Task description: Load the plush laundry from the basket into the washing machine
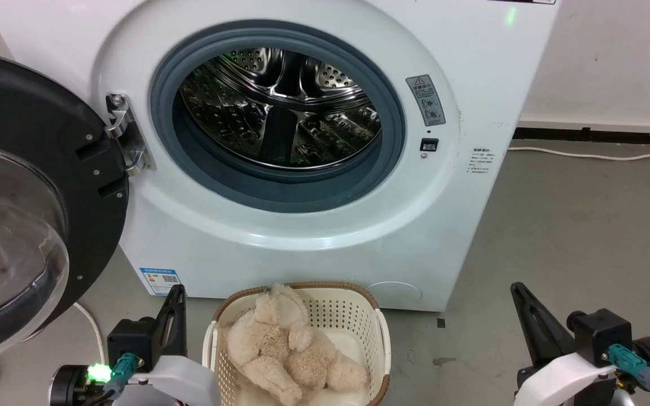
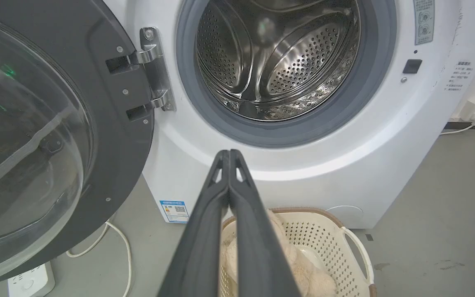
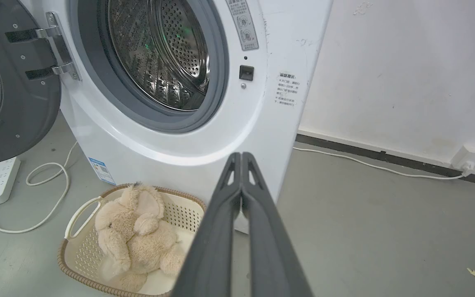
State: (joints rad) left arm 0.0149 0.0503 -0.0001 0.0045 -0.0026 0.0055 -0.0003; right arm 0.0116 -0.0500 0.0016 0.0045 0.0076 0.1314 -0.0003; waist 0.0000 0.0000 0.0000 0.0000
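Left fingers [image 2: 204, 235] and right fingers [image 3: 217, 243] are pressed shut, nothing held. Plush laundry [image 1: 288, 349] is found lying in the basket [image 1: 341, 316] on the floor [image 1: 562, 237], just before the washing machine [image 1: 302, 248]. Door [image 1: 26, 141] is swung open, with nothing seen in the drum [image 1: 280, 107]. Loading is judged not yet begun. Blue QR sticker [image 1: 159, 280] and grey warning label [image 1: 425, 100] are noted, print unreadable

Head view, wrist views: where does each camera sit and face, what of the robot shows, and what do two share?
Head view: on the head, facing forward and down at the washing machine and basket; left hand, right hand low.
Left wrist view: left wrist, along its shut hand, facing the drum.
Right wrist view: right wrist, along its shut hand, facing the machine and wall.
Shared: both wrist views show plush laundry in the basket.
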